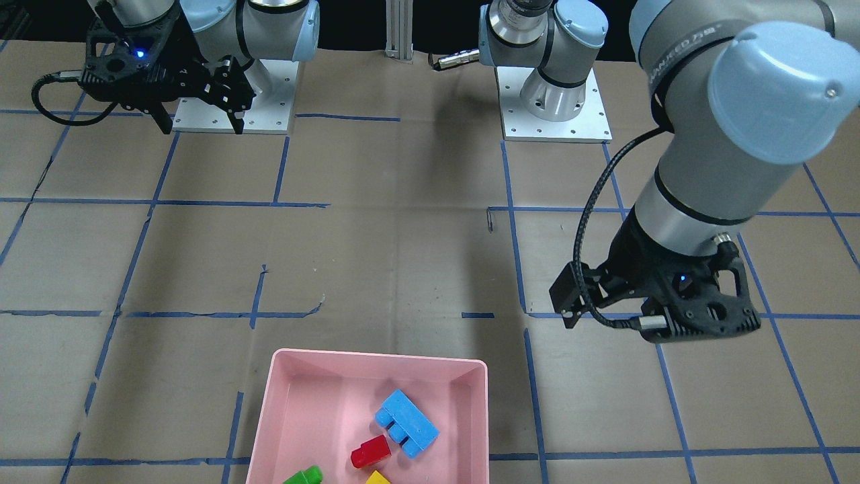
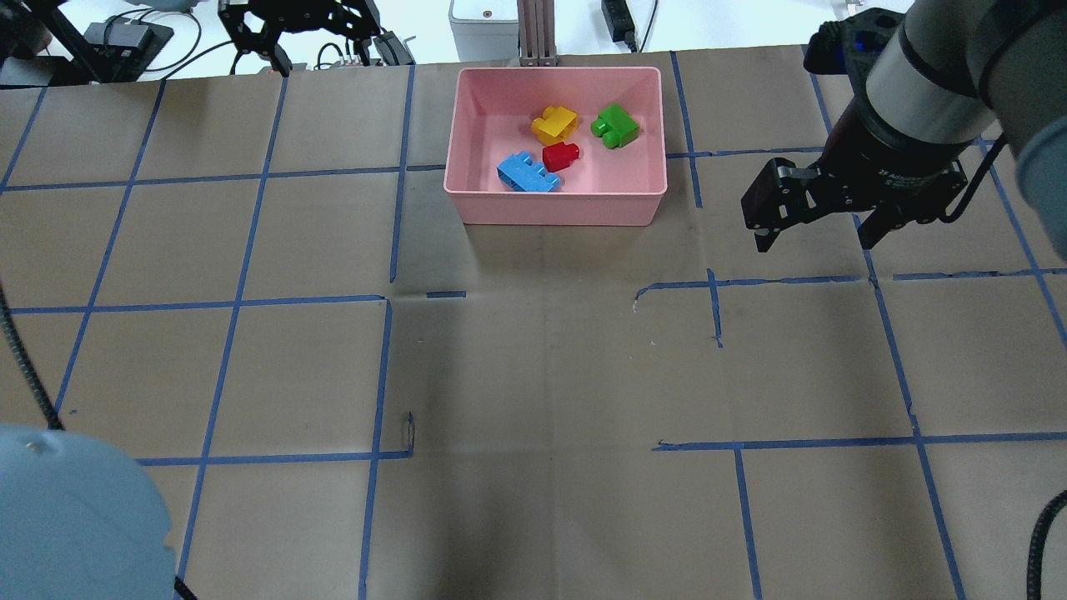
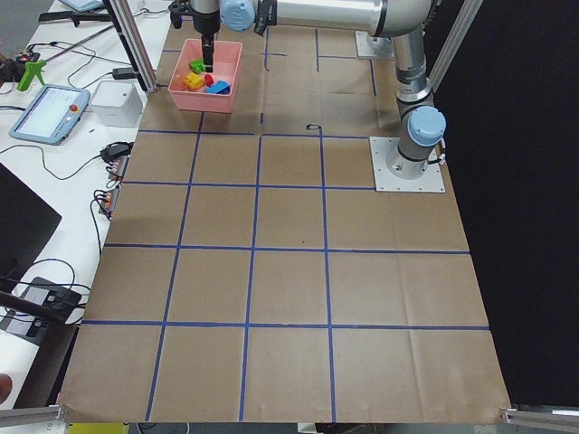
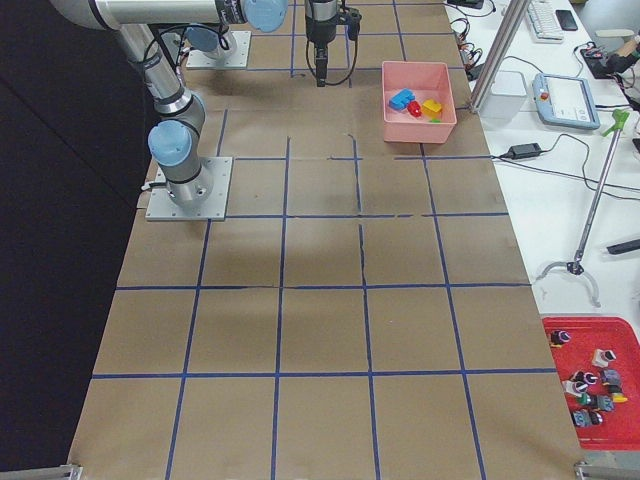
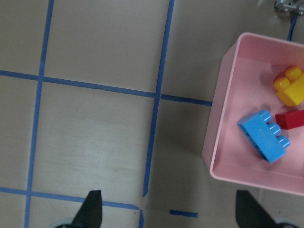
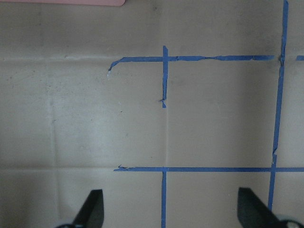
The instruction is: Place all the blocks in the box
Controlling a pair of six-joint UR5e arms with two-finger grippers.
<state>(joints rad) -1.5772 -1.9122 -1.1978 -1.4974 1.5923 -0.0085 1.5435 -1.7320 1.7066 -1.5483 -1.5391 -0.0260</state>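
Note:
The pink box [image 2: 554, 208] stands at the table's far middle. All four blocks lie inside it: yellow [image 2: 555, 124], green [image 2: 615, 126], red [image 2: 560, 156] and blue [image 2: 527, 172]. My right gripper [image 2: 817, 237] is open and empty. It hovers high over the bare table, to the right of the box. My left gripper [image 5: 171, 211] is open and empty, high above the table to the left of the box. Its wrist view shows the box [image 5: 223, 118] with the blue block [image 5: 263, 137], part of the red block [image 5: 290, 118] and the yellow block [image 5: 290, 86].
Brown paper with a blue tape grid [image 2: 392, 367] covers the table. An aluminium post [image 2: 533, 33] stands just behind the box. Beyond the far edge, a side bench holds a tablet [image 3: 50, 113], cables and a red tray of small parts [image 4: 590, 380].

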